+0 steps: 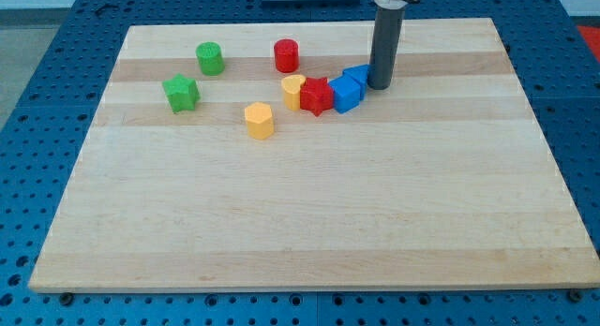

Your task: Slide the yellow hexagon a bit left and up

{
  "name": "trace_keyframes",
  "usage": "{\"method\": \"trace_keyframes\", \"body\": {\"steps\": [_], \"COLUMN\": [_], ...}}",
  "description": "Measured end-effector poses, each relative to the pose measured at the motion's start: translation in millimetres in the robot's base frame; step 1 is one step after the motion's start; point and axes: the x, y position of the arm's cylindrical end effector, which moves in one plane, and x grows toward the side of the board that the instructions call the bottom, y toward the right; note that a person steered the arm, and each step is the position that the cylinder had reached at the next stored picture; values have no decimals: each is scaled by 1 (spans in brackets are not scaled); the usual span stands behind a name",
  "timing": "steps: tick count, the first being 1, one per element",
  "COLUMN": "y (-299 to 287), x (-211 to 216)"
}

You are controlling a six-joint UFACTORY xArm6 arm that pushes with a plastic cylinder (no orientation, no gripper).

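Observation:
The yellow hexagon point(259, 120) sits left of the board's middle, toward the view's top. My tip point(379, 85) rests on the board at the view's upper right, touching the right side of a blue block point(357, 78). It is well to the right of the yellow hexagon. Between them runs a touching row: a yellow heart-like block point(293, 91), a red star point(317, 96) and a second blue block point(345, 95).
A green cylinder point(209, 58) and a green star point(180, 92) sit at the upper left. A red cylinder point(286, 55) stands above the row. The wooden board point(309, 223) lies on a blue perforated table.

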Motion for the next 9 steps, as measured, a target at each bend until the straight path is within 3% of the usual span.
{"method": "trace_keyframes", "body": {"steps": [2, 3, 7, 9], "y": [24, -13, -180, -219], "x": [95, 119, 89, 73]}}
